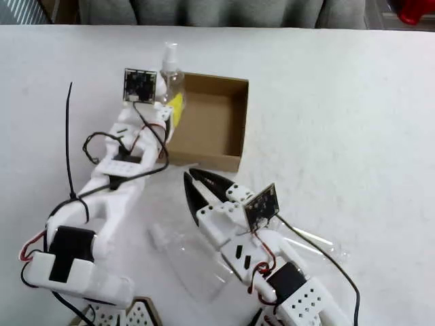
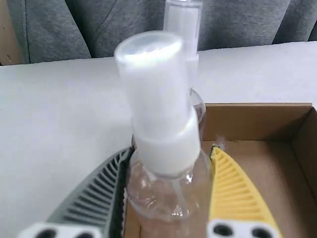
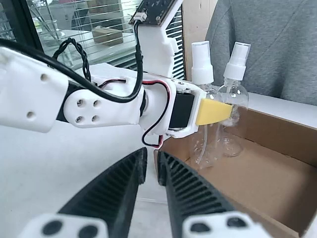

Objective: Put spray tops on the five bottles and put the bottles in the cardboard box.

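Note:
My left gripper (image 2: 171, 151) is shut on a clear bottle (image 2: 163, 193) with a white spray top (image 2: 161, 134) and holds it upright over the far left corner of the cardboard box (image 1: 211, 122). A second spray-topped bottle (image 3: 234, 99) stands just beyond it; I cannot tell whether it is inside the box. In the high view a topped bottle (image 1: 171, 71) shows at the box's far left corner, by the left gripper (image 1: 170, 109). My right gripper (image 1: 190, 176) sits in front of the box, its black fingers (image 3: 129, 183) together with nothing between them.
Clear bottles lie on the table beside the right arm, one (image 1: 180, 252) to its left and one (image 1: 319, 248) to its right. The left arm's yellow finger (image 3: 213, 111) and cables (image 1: 102, 146) crowd the box's left side. Grey fabric lines the table's far edge.

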